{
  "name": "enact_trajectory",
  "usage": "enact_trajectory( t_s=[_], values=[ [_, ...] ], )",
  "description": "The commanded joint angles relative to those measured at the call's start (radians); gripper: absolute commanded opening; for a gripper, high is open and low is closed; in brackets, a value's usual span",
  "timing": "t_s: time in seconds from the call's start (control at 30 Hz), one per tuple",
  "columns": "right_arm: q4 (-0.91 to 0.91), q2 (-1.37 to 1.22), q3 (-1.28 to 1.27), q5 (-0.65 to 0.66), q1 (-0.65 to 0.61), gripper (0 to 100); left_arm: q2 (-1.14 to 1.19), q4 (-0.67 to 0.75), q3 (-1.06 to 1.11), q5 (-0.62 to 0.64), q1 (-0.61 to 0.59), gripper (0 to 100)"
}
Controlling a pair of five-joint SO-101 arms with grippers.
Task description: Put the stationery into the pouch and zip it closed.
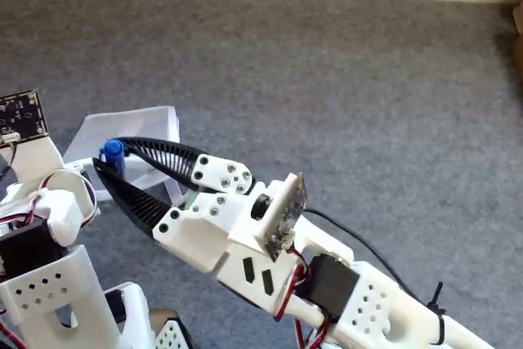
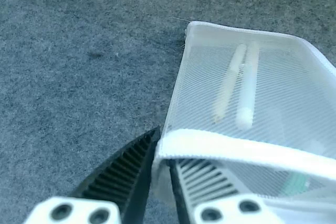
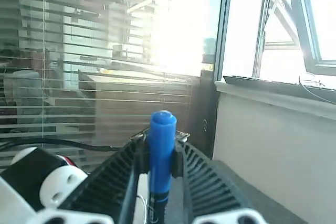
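Note:
A white mesh pouch (image 1: 155, 124) lies at the left of the grey surface. In the left wrist view my left gripper (image 2: 161, 150) is shut on the pouch's (image 2: 262, 93) white zipper band at one corner. Through the mesh I see two pale pens (image 2: 228, 90) side by side, and something greenish (image 2: 296, 184) lower down. My right gripper (image 1: 106, 161) hovers over the pouch's near side, shut on a blue pen (image 1: 112, 151). The right wrist view shows the blue pen (image 3: 161, 124) clamped upright between the black fingers of the right gripper (image 3: 160, 149).
Grey carpet-like surface (image 1: 343, 79) stretches open to the right and back, ending at a pale wall along the far edge. The left arm's body (image 1: 49, 218) stands close beside the right gripper. A brown object (image 1: 519, 30) sits at the far right edge.

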State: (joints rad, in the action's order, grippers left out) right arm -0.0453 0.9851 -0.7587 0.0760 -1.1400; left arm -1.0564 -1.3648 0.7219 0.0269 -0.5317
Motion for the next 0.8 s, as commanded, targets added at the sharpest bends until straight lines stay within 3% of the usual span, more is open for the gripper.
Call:
enact_trajectory(
  t_s=[0.0,0.17,0.4,0.77],
  values=[
    [0.085,-0.073,0.008,0.017,-0.002,0.5,-0.001,0.015,-0.004,-0.011,-0.013,1],
    [0.159,-0.157,0.008,0.02,0.031,0.5,-0.001,0.014,-0.004,-0.011,-0.013,1],
    [0.16,-0.24,0.008,0.21,0.025,0.5,-0.001,0.014,-0.004,-0.011,-0.013,1],
    [0.16,-0.251,-0.088,0.221,0.025,0.5,-0.001,0.011,-0.002,-0.011,-0.013,1]
  ],
)
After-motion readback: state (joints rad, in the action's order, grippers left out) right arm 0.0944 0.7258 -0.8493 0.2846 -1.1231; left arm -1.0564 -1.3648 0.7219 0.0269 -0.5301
